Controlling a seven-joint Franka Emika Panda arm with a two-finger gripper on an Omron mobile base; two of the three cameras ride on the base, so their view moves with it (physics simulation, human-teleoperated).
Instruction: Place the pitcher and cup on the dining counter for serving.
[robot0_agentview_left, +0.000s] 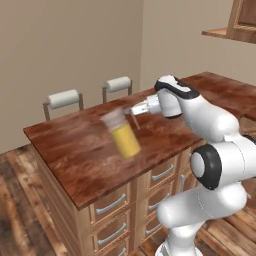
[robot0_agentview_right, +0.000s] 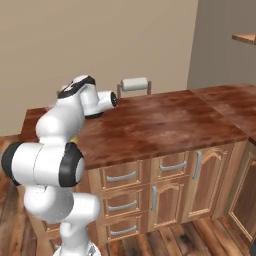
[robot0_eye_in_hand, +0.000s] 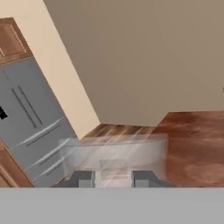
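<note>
We see the pitcher (robot0_agentview_left: 122, 134), a tall clear plastic cylinder with orange-yellow liquid filling its lower part, tilted over the dining counter (robot0_agentview_left: 75, 160). Its lower end is at or just above the glossy reddish-brown wood, though we cannot tell whether it touches. The end effector (robot0_agentview_left: 134, 111) reaches in from the side at the pitcher's clear upper rim. In the hand view its two dark fingertips (robot0_eye_in_hand: 82, 178) sit on either side of the translucent handle, narrowly set, so we judge it is holding the pitcher, though blur makes the contact hard to confirm.

We judge the pitcher to be stiff and smooth, likely slippery, and bottom-heavy from the liquid. A grip near the rim therefore lets it swing and tip, while a hold lower on the body would steady it.

The counter's top is polished wood grain. Below it are light wood drawers (robot0_agentview_left: 111, 204) with curved silver handles, and two grey-cushioned stools (robot0_agentview_left: 64, 99) stand behind.
</note>
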